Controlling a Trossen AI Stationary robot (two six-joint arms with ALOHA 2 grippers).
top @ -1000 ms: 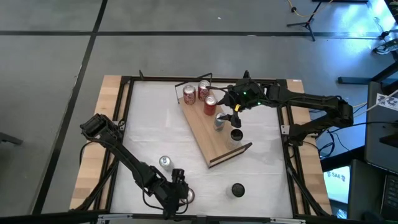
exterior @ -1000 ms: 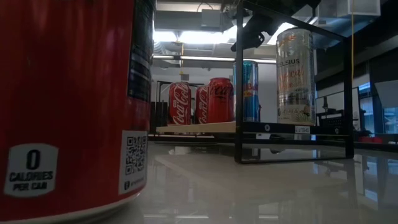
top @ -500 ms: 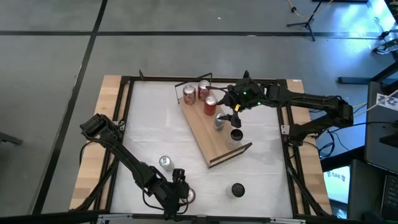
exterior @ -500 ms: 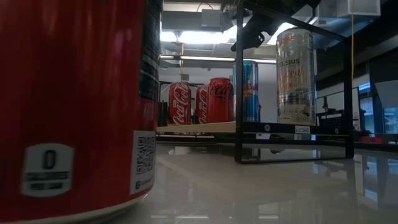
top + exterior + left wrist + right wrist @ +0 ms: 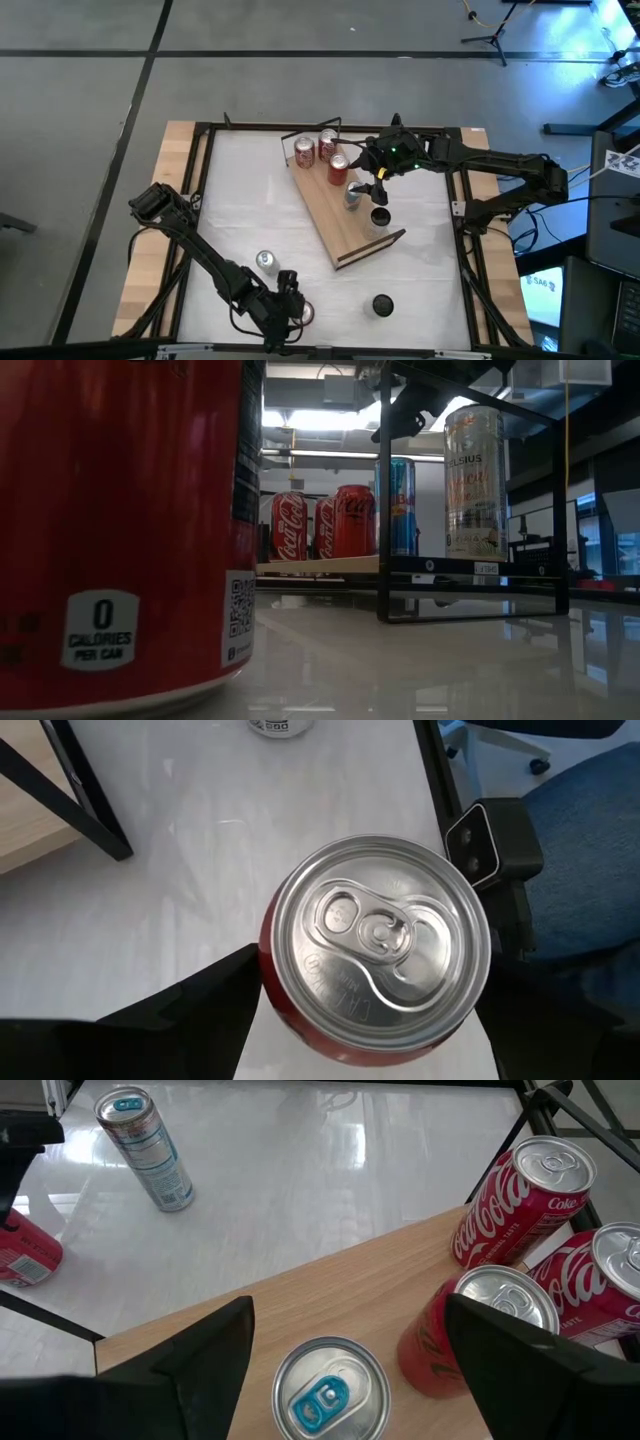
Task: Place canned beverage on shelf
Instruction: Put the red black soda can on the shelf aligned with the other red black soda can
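My left gripper [image 5: 292, 308] is at the table's near edge, shut on a red can [image 5: 378, 942] with a silver top. The same can fills the left of the low view [image 5: 120, 530]. The light-wood shelf [image 5: 335, 222] lies slantwise at the table's far right. On it stand three red cans [image 5: 328, 153], a blue-topped can [image 5: 330, 1392] and a dark-topped can [image 5: 380, 217]. My right gripper [image 5: 374, 184] is open above the blue-topped can. Its fingers stand wide on either side of that can without touching it. My left gripper pinches the red can's side wall just under the top rim [image 5: 262, 960] between its two fingers, one on each side. The fingers come from above, pointing down. The can stands upright, and its bottom [image 5: 120, 695] seems to rest on the tabletop.
A slim silver can [image 5: 265, 262] stands on the table just beyond my left gripper, and it also shows in the right wrist view [image 5: 145, 1150]. A dark can [image 5: 383, 305] stands near the front edge to the right. The shelf's black wire rail [image 5: 385, 490] rises at its near end.
In the low view the red can has shifted a little toward the table's right and its label has turned toward the right. It has stayed upright. My right gripper and the cans on the shelf have kept still.
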